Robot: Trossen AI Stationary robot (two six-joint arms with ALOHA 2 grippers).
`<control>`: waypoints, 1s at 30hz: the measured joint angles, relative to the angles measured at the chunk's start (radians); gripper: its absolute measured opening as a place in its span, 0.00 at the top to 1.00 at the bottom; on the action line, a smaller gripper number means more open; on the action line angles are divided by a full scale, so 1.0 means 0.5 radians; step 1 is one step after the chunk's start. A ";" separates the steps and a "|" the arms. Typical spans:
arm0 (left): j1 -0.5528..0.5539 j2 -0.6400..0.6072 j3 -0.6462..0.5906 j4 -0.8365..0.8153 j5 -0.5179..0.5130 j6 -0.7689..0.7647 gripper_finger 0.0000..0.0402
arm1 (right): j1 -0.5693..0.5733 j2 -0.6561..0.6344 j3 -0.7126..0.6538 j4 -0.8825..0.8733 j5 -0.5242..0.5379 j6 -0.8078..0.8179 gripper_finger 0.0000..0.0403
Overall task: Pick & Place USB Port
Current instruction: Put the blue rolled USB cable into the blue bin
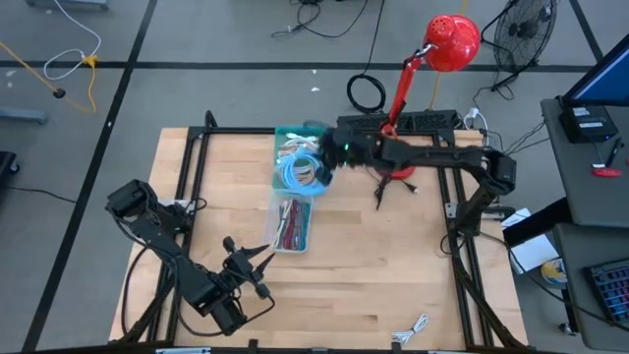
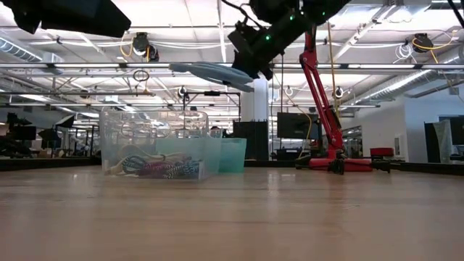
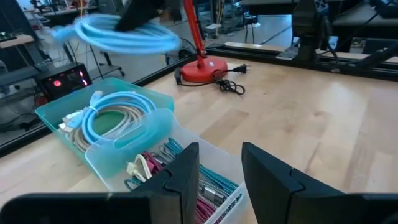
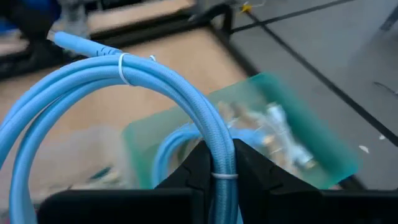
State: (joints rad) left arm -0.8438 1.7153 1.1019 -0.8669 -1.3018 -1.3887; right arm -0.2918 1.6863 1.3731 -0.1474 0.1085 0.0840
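- Above the teal bin (image 1: 295,133), the right claw (image 4: 217,163) pinches a coiled light-blue cable (image 4: 124,81), bound with white ties, and holds it in the air well clear of the surface (image 1: 364,275).
- No brand, label or writing can be read on anything in these views.
- Inside the teal bin (image 3: 62,115) lie another light-blue coil (image 3: 109,115) and pale grey-white cables with plugs.
- Touching it on the near side stands a clear bin (image 1: 291,226) holding a tangle of red, pink and striped cables (image 3: 186,174).
- At the surface's near left corner, the left claw (image 1: 257,265) hangs in the air with its fingers (image 3: 186,171) spread and nothing between them.
- At the far edge, a red desk lamp (image 1: 447,44) stands on its round base, its black cord lying beside it.
- Near the front edge lies a small white cable (image 1: 413,329).
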 joint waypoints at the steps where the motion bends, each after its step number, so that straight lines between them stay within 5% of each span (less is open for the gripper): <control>1: 0.007 0.000 0.000 0.000 0.000 0.007 0.69 | -0.050 0.000 0.000 0.039 -0.031 0.000 0.91; 16: 0.114 0.000 0.000 -0.007 0.002 0.049 0.69 | -0.433 0.127 0.280 0.082 -0.230 -0.104 0.91; 30: 0.165 0.001 0.001 -0.012 0.105 0.118 0.69 | -0.564 0.894 1.211 -0.550 -0.340 -0.155 0.91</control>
State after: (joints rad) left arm -0.7613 1.7157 1.1023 -0.8731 -1.2493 -1.3296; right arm -0.5740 2.1333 1.9788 -0.4224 -0.0616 0.0063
